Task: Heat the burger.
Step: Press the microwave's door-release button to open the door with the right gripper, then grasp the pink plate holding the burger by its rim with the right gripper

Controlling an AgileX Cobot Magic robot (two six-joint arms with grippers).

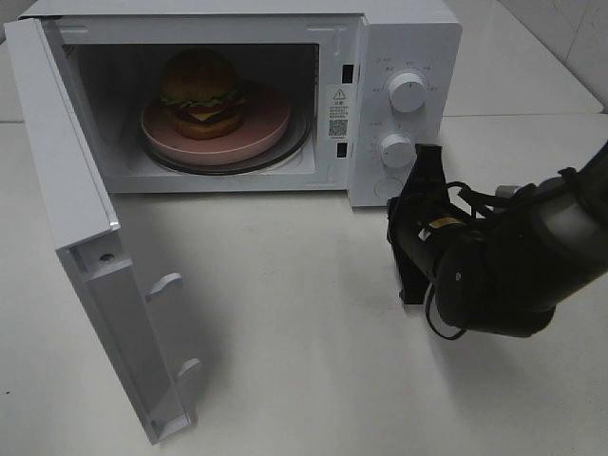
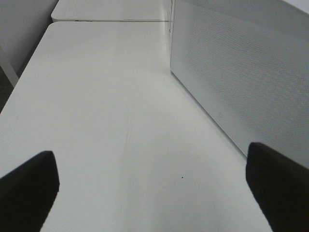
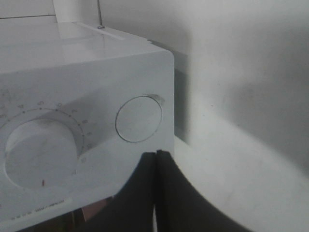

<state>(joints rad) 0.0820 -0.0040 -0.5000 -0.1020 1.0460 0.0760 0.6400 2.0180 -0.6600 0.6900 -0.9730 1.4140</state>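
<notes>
The burger [image 1: 201, 93] has a tan-brown bun and sits on a round pink plate [image 1: 261, 133] inside the white microwave [image 1: 399, 38]. The microwave's door [image 1: 85, 237] hangs wide open to the left. My right gripper [image 1: 427, 157] is shut and empty, with its tips just in front of the control panel's lower right. In the right wrist view the right gripper [image 3: 155, 157] is below the round button [image 3: 139, 118], beside the lower knob [image 3: 41, 152]. My left gripper [image 2: 154, 186] is open and empty over bare table, next to the microwave's open door. It is out of the exterior view.
The control panel has an upper knob [image 1: 408, 92] and a lower knob [image 1: 397, 150]. The open door juts out over the table's front left. The white table [image 1: 304, 313] stretches in front of the microwave. A second table [image 2: 111, 9] adjoins at the far end.
</notes>
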